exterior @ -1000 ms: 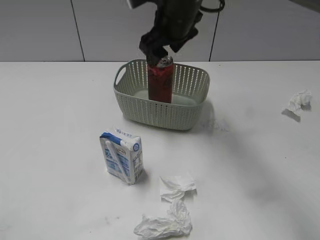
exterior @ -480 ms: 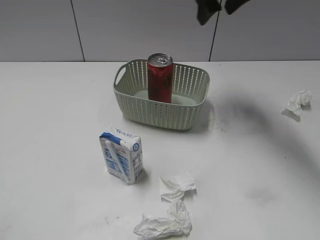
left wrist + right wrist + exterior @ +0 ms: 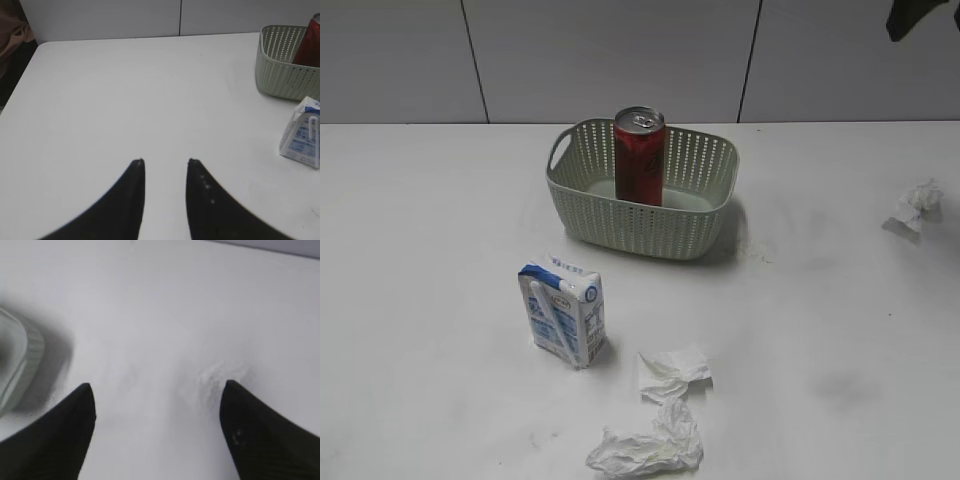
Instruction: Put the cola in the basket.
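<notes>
A: Nearest, the crumpled tissue (image 3: pixel 645 448) and the milk carton (image 3: pixel 563 310) sit on the surface (image 3: pixel 430 240) — beyond them?

B: The cola (image 3: pixel 639 156) stands inside the basket (image 3: pixel 638 217), long axis vertical, pull tab up.

A: The tools?

B: Right tool (image 3: pixel 155 395) spread wide, empty, clear of the basket. Left tool (image 3: pixel 165 161) slightly parted, holding nothing. I'd judge placement done — only parking the arm remains.

The right gripper (image 3: pixel 157 390), clamped on the top of the cola (image 3: pixel 639 157) a second ago, has let go, lifted clear and withdrawn to the upper right corner of the exterior view. Its fingers (image 3: pixel 250 435) now stand wide apart over bare table (image 3: pixel 820 300).
</notes>
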